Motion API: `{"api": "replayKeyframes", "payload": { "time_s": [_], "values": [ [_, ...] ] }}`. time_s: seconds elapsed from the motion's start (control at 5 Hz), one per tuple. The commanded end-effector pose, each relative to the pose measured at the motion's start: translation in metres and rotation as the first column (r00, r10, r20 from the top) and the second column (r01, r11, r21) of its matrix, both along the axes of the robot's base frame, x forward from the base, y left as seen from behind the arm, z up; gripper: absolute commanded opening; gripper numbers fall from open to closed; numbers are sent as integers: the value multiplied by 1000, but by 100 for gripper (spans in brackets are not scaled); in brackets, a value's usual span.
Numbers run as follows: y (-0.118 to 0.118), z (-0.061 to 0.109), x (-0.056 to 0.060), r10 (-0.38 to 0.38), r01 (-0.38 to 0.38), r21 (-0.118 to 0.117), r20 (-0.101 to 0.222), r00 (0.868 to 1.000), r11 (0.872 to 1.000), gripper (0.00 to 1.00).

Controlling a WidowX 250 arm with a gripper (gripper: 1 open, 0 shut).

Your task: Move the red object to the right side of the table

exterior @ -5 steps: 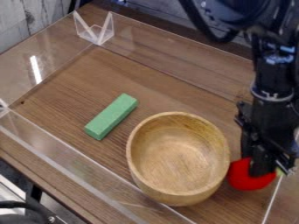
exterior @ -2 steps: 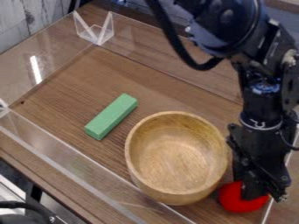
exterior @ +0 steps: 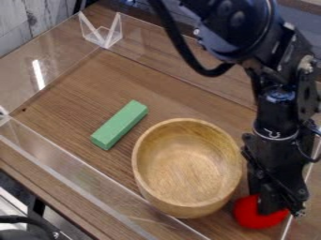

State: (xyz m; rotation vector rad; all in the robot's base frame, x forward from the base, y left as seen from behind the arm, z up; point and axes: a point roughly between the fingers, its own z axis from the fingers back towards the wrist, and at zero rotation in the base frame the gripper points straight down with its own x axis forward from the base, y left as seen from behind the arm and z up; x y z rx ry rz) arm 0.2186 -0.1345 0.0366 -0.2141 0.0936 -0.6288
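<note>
The red object [exterior: 257,215] is a small rounded red toy sitting low at the front right of the table [exterior: 163,84], just right of the wooden bowl. My gripper [exterior: 268,199] points almost straight down onto its top, jaws shut on it. The black fingers cover its upper part, and no green tip shows. The arm rises behind it, filling the upper right of the view.
A large wooden bowl [exterior: 189,165] stands right beside the red object, nearly touching it. A green rectangular block [exterior: 119,125] lies left of the bowl. Clear acrylic walls [exterior: 75,164] edge the table, and a clear folded stand [exterior: 100,30] sits at the back left.
The gripper with the red object has moved toward the front edge and sunk lower. The bowl has shifted slightly left.
</note>
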Motion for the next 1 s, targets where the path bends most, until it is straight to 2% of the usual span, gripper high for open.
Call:
{"api": "replayKeyframes", "payload": {
  "time_s": [0.0,0.2,0.4,0.6,0.8],
  "values": [
    [3,4,5,-18,18,5,15,1000,1000,0],
    [3,-4,7,-44,44,19,-2,999,999,0],
    [8,-5,12,-125,125,30,-15,992,992,0],
    [12,-5,17,-204,205,37,-26,979,978,0],
    [10,-9,14,-169,171,41,-33,985,984,0]
  ]
}}
